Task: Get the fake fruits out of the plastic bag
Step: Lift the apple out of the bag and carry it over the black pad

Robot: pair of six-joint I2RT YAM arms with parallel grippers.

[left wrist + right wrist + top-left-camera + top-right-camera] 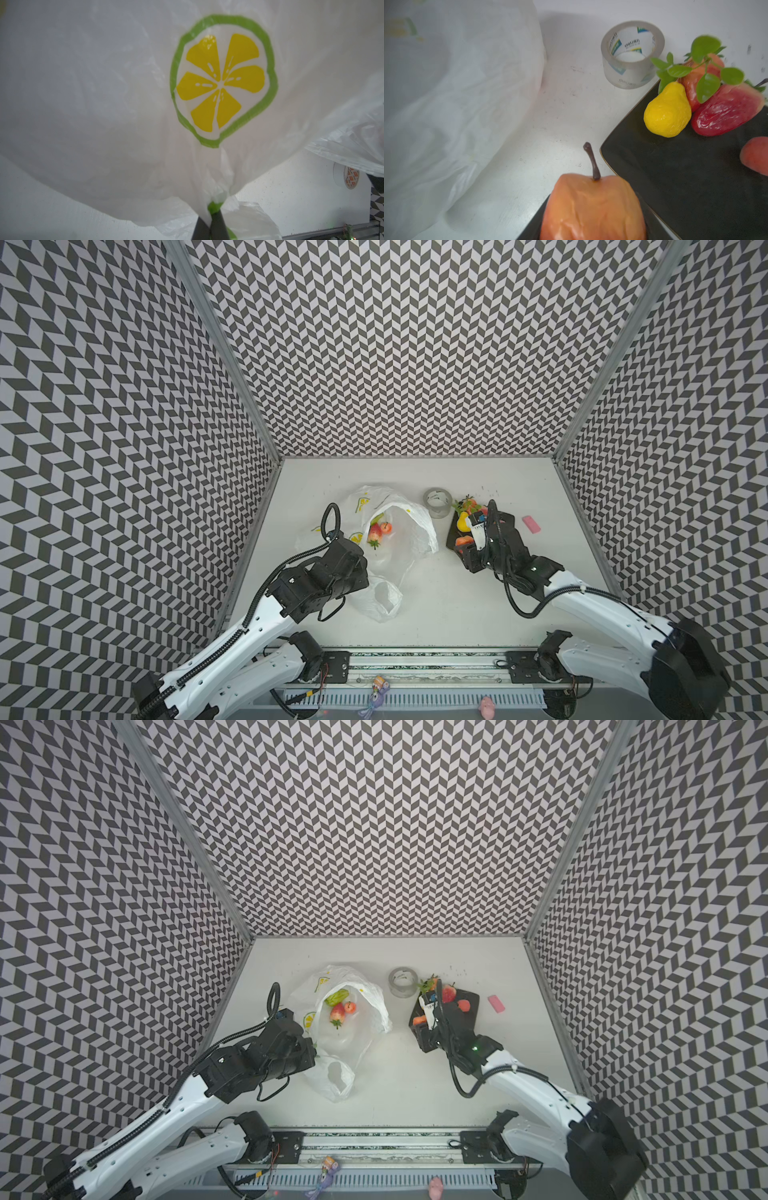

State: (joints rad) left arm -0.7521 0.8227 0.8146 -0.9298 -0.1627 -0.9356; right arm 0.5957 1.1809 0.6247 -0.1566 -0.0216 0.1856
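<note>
Bag (415, 526): thin, limp, slippery white film with lemon prints, lying open on the table left of the tray (685, 187). Pinch a bunched edge, where the left gripper (209, 226) clamps it. Fruits: light, glossy, dented shells, probably best taken across the body. A strawberry (375, 533) lies inside; the right gripper (591, 228) grips an apple (591, 199).

Item one: a clear tape roll (437, 502) stands on its flat end, hole upward, on the white table (436, 614). A black tray (685, 182) with a thin pale rim lies just right of the roll, one corner close beside it. A pink rectangular block (531, 524) lies further right, beyond the tray and well apart from the roll. Chevron-patterned walls (415, 344) stand behind the roll and to either side.
</note>
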